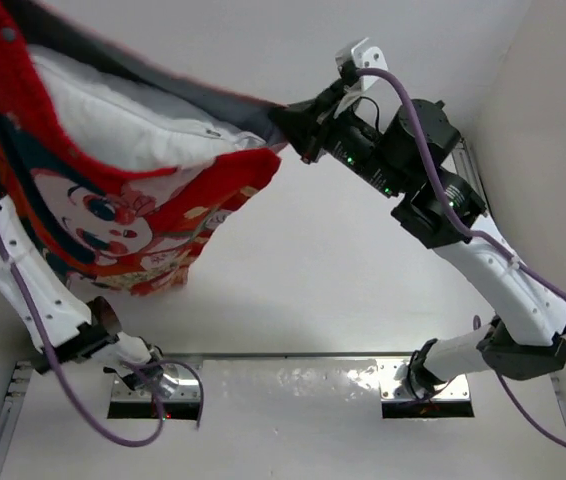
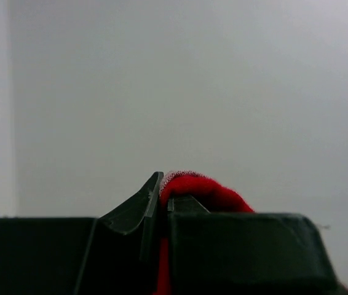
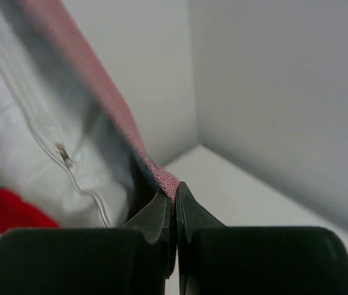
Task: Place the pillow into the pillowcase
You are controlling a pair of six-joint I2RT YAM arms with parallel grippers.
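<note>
Pillow [image 1: 133, 125]: half inside the suspended pillowcase [image 1: 113, 235], white end exposed.
Left gripper [image 2: 162, 187]: pinching red hem.
Right gripper [image 3: 174, 195]: pinching pink hem.
Risk: hem slip under weight would likely drop pillow.

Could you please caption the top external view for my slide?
Right gripper pinches the raised pillowcase at its opening edge, the white pillow sitting partly inside it.
</note>
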